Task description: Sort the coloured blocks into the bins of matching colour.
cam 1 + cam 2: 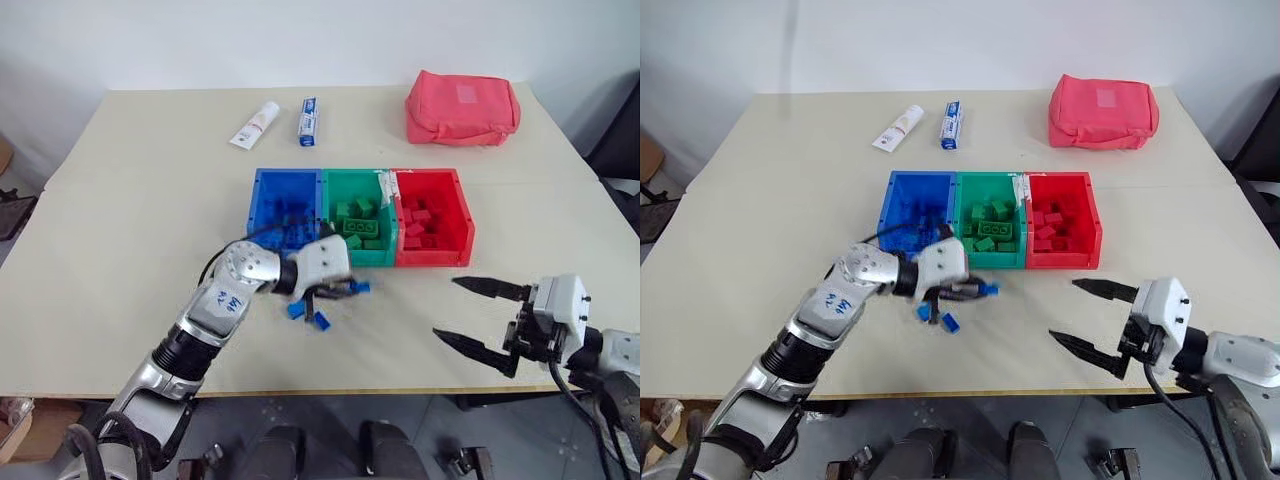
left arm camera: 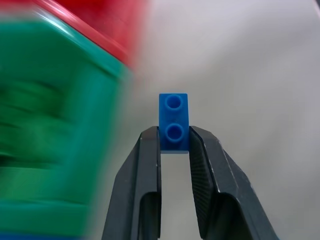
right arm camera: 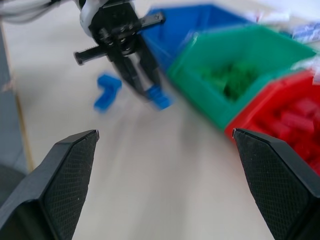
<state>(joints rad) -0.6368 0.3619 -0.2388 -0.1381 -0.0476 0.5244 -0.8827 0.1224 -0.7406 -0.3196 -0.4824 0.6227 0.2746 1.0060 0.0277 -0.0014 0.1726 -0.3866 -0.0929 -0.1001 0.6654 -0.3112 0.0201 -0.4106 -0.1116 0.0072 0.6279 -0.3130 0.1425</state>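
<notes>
We see small blue brick [image 2: 173,122], two studs facing us, pinched between left gripper [image 1: 345,290] fingers, raised off table [image 1: 120,200] just in front of green bin [image 1: 357,232]. Two more blue bricks [image 1: 306,313] lie on table below it. Blue bin [image 1: 285,218], green bin, red bin [image 1: 432,216] joined in row, each holding matching bricks. Our right gripper [image 1: 478,315] spread wide, holding nothing, near table's front edge.

Looks like a robot test room or lab rather than anyone's home: a plain beige table [image 1: 120,210] pushed up against a bare white wall [image 1: 300,40], grey floor underneath, and the stuff on top laid out like props — three joined sorting bins [image 1: 361,262] in blue, green and red, a toothpaste tube, a small toothpaste box and a pinkish-red fabric pouch [image 1: 462,108]
</notes>
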